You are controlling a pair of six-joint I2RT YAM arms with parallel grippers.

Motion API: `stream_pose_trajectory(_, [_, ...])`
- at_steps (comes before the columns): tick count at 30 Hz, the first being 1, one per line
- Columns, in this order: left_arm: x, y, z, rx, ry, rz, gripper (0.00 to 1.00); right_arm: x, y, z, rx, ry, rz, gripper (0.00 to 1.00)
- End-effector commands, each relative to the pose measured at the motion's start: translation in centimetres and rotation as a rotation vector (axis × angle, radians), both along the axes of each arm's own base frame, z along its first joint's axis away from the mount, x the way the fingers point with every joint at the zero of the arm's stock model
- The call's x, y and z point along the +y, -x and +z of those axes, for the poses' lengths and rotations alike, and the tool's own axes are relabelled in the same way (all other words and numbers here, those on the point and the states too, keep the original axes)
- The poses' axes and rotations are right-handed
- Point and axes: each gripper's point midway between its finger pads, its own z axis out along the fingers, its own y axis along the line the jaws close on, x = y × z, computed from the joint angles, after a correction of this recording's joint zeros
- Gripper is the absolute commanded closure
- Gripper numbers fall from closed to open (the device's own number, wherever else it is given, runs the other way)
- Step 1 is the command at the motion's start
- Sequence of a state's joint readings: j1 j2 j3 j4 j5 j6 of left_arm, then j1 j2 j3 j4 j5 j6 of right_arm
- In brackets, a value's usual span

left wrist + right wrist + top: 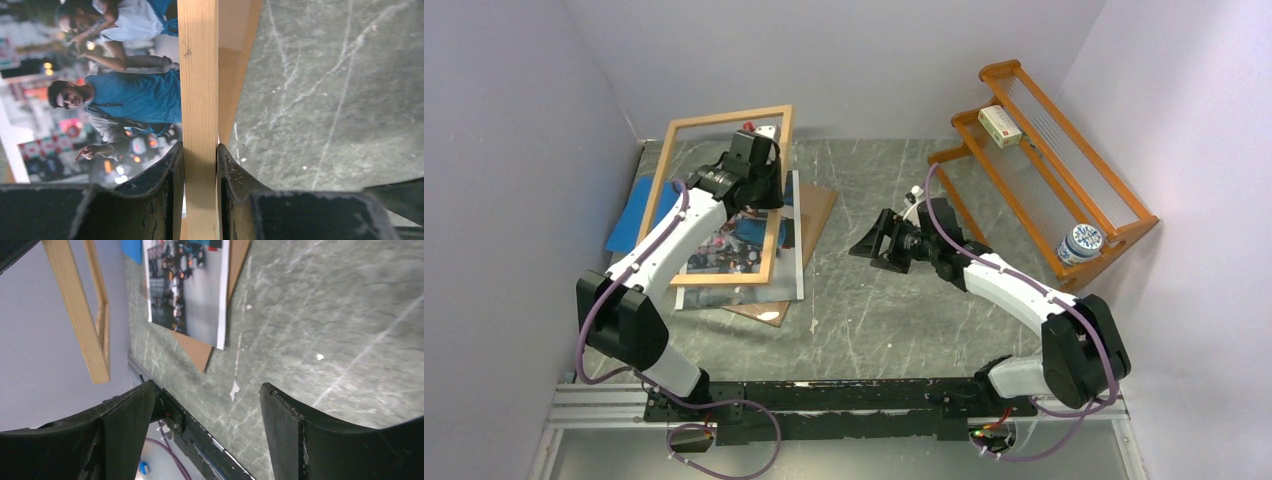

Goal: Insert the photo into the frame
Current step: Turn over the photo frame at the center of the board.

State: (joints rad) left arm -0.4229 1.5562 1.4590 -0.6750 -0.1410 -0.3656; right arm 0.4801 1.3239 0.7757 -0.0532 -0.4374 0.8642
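The frame (pixel 779 190), a light-orange wooden rectangle, is held tilted above the table at the left, its far side raised. My left gripper (pixel 759 185) is shut on its right rail; in the left wrist view the rail (pixel 199 75) runs between my fingers (pixel 172 170). The photo (pixel 739 245), a colour print with a man in a blue shirt (pixel 135 95), lies face up under the frame on a brown backing panel (pixel 816 215). My right gripper (pixel 874 243) is open and empty above the middle of the table; its wrist view shows the photo (pixel 187 285) and the frame (pixel 75 310).
A plain blue sheet (pixel 631 215) lies at the far left beside the wall. An orange wooden slatted rack (pixel 1049 165) stands at the right, holding a small box (pixel 1000 126) and a blue-white jar (pixel 1079 243). The arms' base rail (pixel 844 400) runs along the near edge.
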Motion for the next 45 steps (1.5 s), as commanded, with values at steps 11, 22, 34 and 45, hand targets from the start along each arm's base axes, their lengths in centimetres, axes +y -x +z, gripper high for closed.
stream_pose_trajectory(11, [-4.5, 3.6, 13.0, -0.151, 0.320, -0.233, 0.97, 4.9, -2.0, 11.5, -0.206, -0.389, 0.003, 0.16])
stream_pose_trajectory(22, [-10.3, 9.1, 19.8, -0.130, 0.688, -0.564, 0.97, 4.2, -1.9, 22.0, -0.431, -0.553, -0.017, 0.04])
stream_pose_trajectory(34, [-14.4, 13.5, 22.7, 0.000, 1.021, -0.784, 0.97, 1.5, -1.5, 27.2, -0.544, -0.581, -0.136, 0.05])
stream_pose_trajectory(45, [-15.3, 14.7, 22.8, 0.053, 1.158, -0.769, 0.97, 1.5, -2.9, 25.9, -0.431, -0.530, -0.192, 0.39])
